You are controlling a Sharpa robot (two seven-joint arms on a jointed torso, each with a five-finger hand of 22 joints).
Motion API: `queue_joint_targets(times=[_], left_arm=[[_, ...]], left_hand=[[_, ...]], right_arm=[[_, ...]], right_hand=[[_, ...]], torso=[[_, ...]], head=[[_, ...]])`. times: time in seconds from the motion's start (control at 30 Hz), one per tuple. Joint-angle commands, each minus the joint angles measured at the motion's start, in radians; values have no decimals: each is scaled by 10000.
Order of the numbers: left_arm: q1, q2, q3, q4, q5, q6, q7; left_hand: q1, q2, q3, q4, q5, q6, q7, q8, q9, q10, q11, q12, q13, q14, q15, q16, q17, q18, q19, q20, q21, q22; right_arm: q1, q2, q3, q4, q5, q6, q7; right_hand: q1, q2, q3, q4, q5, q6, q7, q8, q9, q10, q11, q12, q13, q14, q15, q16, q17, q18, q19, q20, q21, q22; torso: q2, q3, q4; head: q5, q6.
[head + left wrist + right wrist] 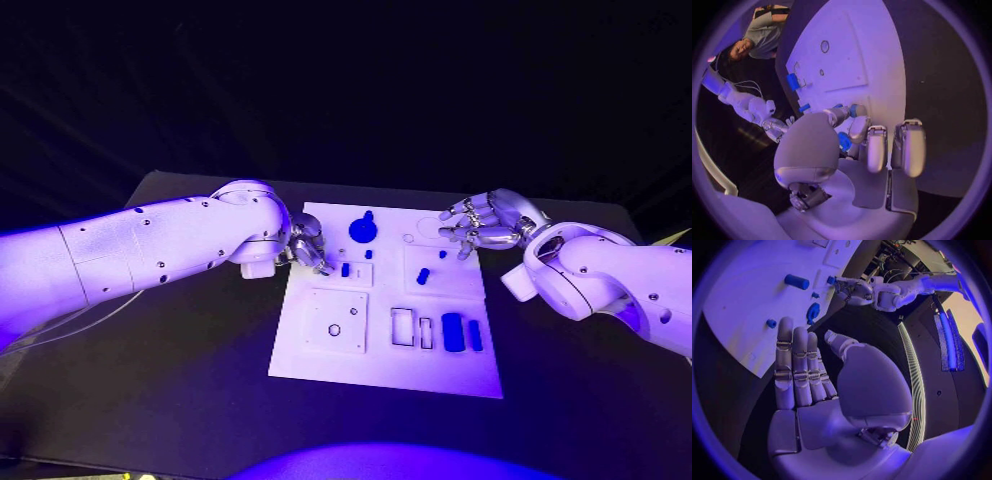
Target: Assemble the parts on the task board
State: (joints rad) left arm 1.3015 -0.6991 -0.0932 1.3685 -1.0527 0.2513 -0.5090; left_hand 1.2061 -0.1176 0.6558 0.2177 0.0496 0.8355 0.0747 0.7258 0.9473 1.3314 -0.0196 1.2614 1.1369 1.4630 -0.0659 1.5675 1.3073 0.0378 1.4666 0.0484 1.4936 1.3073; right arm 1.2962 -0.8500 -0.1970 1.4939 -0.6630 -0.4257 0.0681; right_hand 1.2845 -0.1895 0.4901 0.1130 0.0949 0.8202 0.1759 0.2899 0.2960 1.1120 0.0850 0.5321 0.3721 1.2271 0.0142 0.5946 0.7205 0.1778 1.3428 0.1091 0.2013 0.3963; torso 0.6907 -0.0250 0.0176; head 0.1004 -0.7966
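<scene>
Here left robot hand (307,250) pinches small blue part (844,141), mostly hidden by fingers; right robot hand (483,222) spread, empty.

White board (325,365) on black table (173,400). Blue parts: round piece (362,230) between the two hands, small peg (423,276) near right hand (483,225), two capsules (454,331) further off. Left hand (307,250) silver, pinching a blue bit (844,141). Arms white.
</scene>
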Motion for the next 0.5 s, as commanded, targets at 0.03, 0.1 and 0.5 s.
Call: queue_joint_targets(times=[0.03,0.1,0.5], left_arm=[[-31,21,-24,9,71,219,-20],[-31,29,-24,8,99,162,-73],[-27,103,-27,-51,482,4,-453]], left_hand=[[-26,-41,1638,-1549,33,231,-259,33,12,94,-14,57,14,1078,-72,33,2635,-47,268,-96,25,1192],[-76,-42,1686,-1545,31,238,-252,40,20,90,-8,48,0,1078,-71,33,2635,-44,261,-96,17,1178],[-884,200,1747,-1221,16,387,-294,164,108,131,-25,50,-2,1078,-76,33,2635,-43,263,-95,10,1183]], right_arm=[[-9,4,1,12,-26,142,122],[-9,3,1,15,-26,139,121],[-9,-6,1,39,-27,139,124]], right_hand=[[-117,-20,-10,67,39,-90,-9,68,-11,51,23,-67,-13,50,12,-65,-16,22,-48,45,-1,-10],[-117,-20,-10,67,39,-90,-9,68,-11,51,23,-67,-13,50,12,-65,-16,22,-48,45,-1,-10],[-93,-26,-27,79,40,-113,-9,89,-19,51,23,-75,-41,54,13,-85,-35,26,-58,50,3,-27]], torso=[[0,-1,1],[0,2,1],[-1,7,0]], head=[[-6,8],[-5,4],[-13,1]])
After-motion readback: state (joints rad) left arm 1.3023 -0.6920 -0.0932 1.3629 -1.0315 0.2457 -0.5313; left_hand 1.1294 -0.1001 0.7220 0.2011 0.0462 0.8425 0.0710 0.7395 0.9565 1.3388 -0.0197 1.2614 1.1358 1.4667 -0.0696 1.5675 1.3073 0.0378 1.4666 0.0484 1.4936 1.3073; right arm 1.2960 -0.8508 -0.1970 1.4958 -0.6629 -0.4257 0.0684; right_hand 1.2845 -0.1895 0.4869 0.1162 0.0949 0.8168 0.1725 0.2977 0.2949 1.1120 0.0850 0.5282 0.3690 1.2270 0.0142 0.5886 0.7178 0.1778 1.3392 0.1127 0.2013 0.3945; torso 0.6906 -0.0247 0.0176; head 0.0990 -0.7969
